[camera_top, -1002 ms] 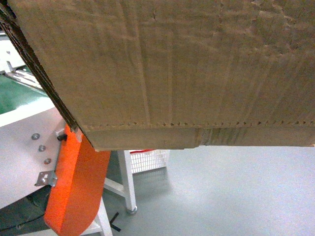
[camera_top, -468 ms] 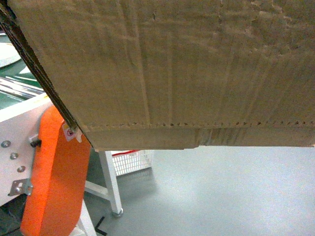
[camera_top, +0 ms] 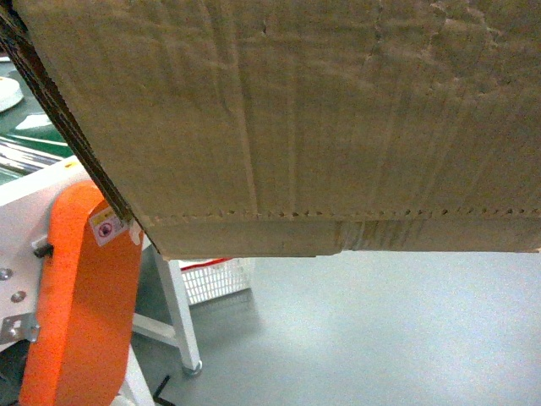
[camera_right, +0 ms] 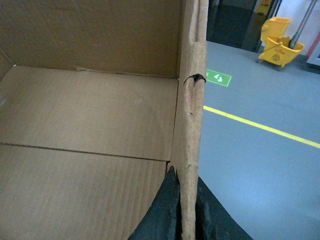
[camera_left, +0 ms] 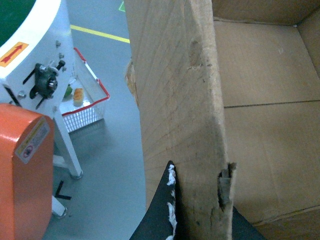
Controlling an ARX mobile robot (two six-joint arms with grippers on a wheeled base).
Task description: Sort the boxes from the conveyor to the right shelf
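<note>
Head view: filled almost wholly by the near wall of a large brown corrugated cardboard box [camera_top: 287, 118], held up off the grey floor, perforated line low on the wall; at lower left, the orange housing [camera_top: 80, 304] and white leg of the green-belted curved conveyor [camera_top: 21, 110], with a white wire basket [camera_top: 215, 277] on the floor behind the leg. No shelf in sight, no gripper in sight here. Left wrist view: black left gripper [camera_left: 197, 212] clamped on the ragged top edge of the box's left wall, one finger outside and one inside; box interior empty to the right, conveyor side and a red-rimmed basket to the left. Right wrist view: black right gripper [camera_right: 186, 212] pinching the torn right wall likewise, one finger on each face; beyond, grey floor with a yellow line [camera_right: 260, 127] and a yellow mop bucket [camera_right: 279, 42]. Judged step: carrying, box lifted clear of the belt and hanging between both arms. Next move, likely: turning toward the right-hand rack, keeping both grips equal so the torn edges do not rip, then lowering onto the rollers.
</note>
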